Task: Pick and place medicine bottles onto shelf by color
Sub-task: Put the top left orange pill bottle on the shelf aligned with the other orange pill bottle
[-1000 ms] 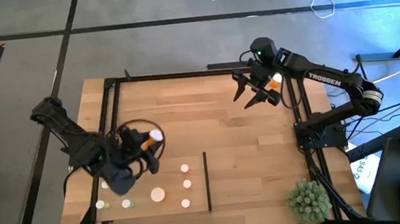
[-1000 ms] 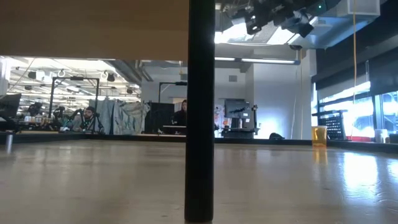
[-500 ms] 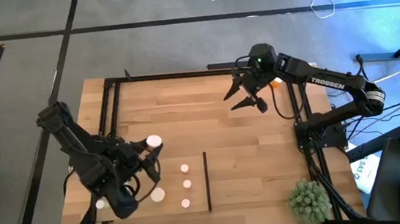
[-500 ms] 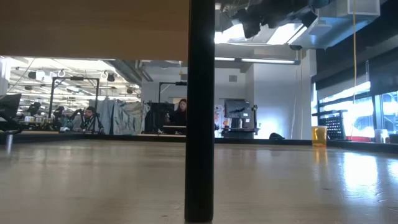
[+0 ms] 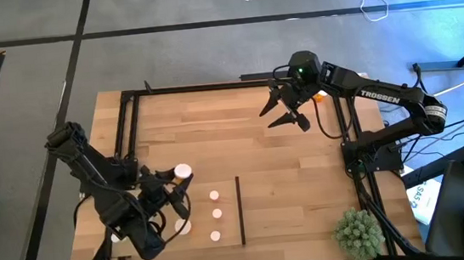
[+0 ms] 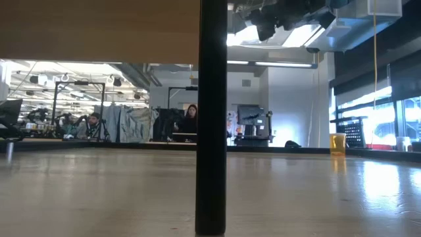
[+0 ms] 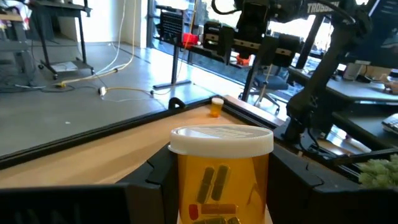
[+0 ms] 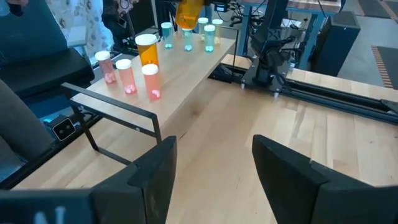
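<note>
My left gripper (image 5: 177,185) is shut on a wide orange bottle with a white cap (image 7: 221,174), high over the shelf's (image 5: 190,209) left part. Several small bottles (image 5: 215,197) stand on the shelf, left of its thin dark divider (image 5: 240,210). In the right wrist view they are pink (image 8: 124,74), orange (image 8: 147,50) and teal (image 8: 188,37). A small orange bottle (image 5: 321,97) stands by the table's far right edge. My right gripper (image 5: 286,112) hangs open in the air beside it, holding nothing. My left gripper pinches the wide orange bottle's body (image 7: 186,186), below the white cap, between its two fingers (image 7: 158,177). The fingers lie level and point toward the table's far right corner. The bottle stands upright, lifted clear above the shelf and its bottles (image 8: 189,9).
A spiky green plant ball (image 5: 359,230) sits at the near right corner. A black frame (image 5: 131,101) runs along the table's edges. In the low view the divider (image 6: 212,118) stands as a dark post. People sit in the room behind (image 6: 191,122).
My left gripper has carried the orange bottle toward the table's near edge, turning its wrist while the bottle stays upright. My right gripper has swung round toward the table's left, staying open, then held still.
</note>
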